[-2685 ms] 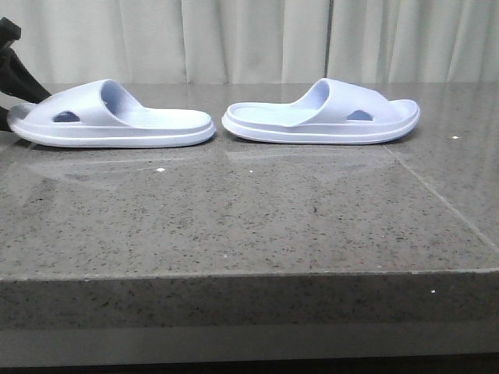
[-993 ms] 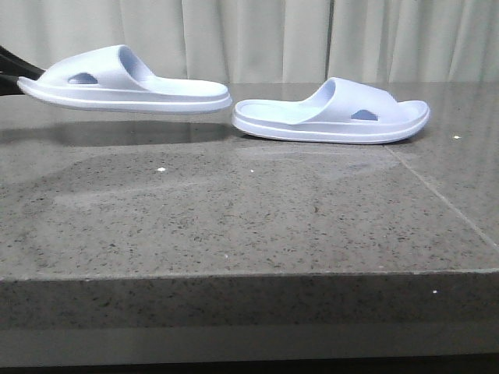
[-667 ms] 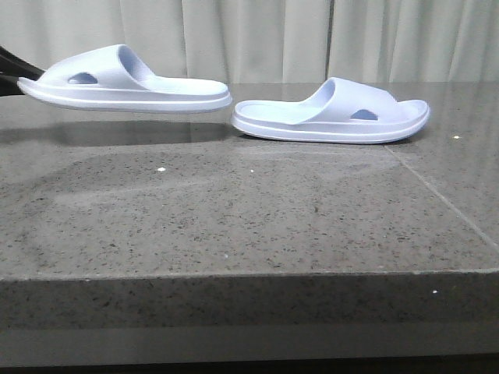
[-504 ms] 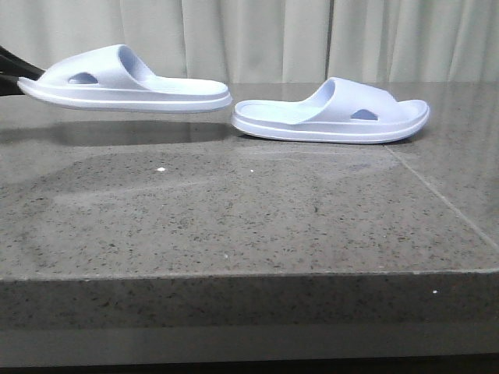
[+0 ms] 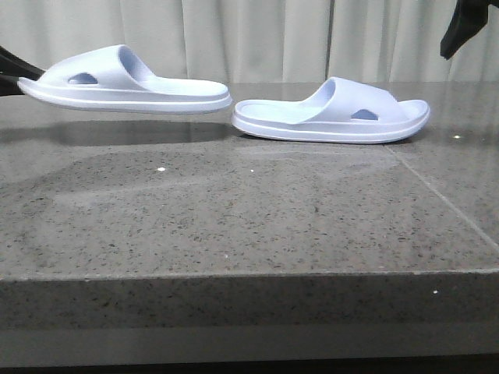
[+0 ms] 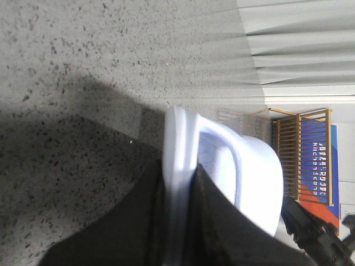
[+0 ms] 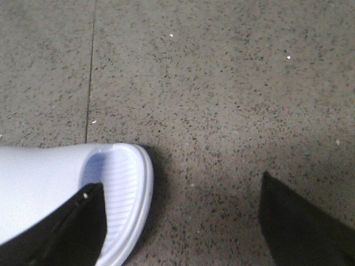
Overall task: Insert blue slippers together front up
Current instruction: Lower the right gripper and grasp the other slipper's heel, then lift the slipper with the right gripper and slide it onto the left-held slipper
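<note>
Two pale lavender-blue slippers. The left slipper hangs level above the table at the far left, held at its toe end by my left gripper, mostly out of frame. In the left wrist view the gripper is shut on the slipper's sole edge. The right slipper lies flat on the table, heel end close to the held slipper's heel. My right gripper hovers above its toe end at the top right. In the right wrist view it is open, one finger over the slipper's toe.
The grey speckled stone table has a seam line on the right and a front edge near the camera. Pale curtains hang behind. A wooden rack shows beyond the table in the left wrist view.
The left slipper was lifted off the table by the left gripper and shifted slightly right. The right slipper shifted slightly right. The right gripper has just come into view at the top right.
</note>
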Controlling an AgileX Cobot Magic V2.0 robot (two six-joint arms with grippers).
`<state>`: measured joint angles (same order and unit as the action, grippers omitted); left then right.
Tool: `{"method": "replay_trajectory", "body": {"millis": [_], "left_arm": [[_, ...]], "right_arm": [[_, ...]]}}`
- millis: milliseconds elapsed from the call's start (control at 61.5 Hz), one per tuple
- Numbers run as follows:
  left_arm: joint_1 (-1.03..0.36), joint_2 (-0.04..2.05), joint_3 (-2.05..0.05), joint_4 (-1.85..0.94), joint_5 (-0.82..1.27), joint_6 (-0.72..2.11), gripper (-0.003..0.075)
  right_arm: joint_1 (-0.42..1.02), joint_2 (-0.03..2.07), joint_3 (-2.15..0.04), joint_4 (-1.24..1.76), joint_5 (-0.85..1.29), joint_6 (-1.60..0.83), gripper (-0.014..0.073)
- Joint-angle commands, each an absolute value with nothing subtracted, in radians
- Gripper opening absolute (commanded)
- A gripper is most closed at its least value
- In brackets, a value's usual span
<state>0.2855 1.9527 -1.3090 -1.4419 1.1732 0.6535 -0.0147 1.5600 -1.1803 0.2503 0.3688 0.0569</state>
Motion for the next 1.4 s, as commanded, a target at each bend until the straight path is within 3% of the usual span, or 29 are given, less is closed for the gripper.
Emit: {"method": "replay_trajectory", "body": {"millis": [0,130,488,1074,1155,1383], "left_arm": [[0.288,1.911,-1.33,-1.521,1.258,0.647,-0.002],[0.288,1.911,-1.33,-1.521,1.258,0.647,-0.002],[0.288,1.911,-1.33,-1.521,1.26,0.647,-0.002],[0.288,1.911,-1.33,-1.521,1.264,0.647,-0.002],[0.288,1.911,-1.33,-1.521,1.264,0.647,-0.002],[0.288,1.911,-1.33,-1.521,1.264,0.647,-0.002]], "right_arm": [[-0.037,1.601,-1.299,0.297,0.402,0.029,0.0498],[-0.059,1.692,-1.398,0.383,0.523,-0.021,0.0416],[-0.144,1.848,-1.513,0.848,0.774,-0.293,0.0418],[-0.126,1.934,-1.513,0.98,0.933,-0.39,0.0413],[-0.114,1.939,-1.513,1.003,0.944,-0.409,0.0371],[-0.094,1.954,-1.513,1.035,0.959,-0.409,0.0126]]}}
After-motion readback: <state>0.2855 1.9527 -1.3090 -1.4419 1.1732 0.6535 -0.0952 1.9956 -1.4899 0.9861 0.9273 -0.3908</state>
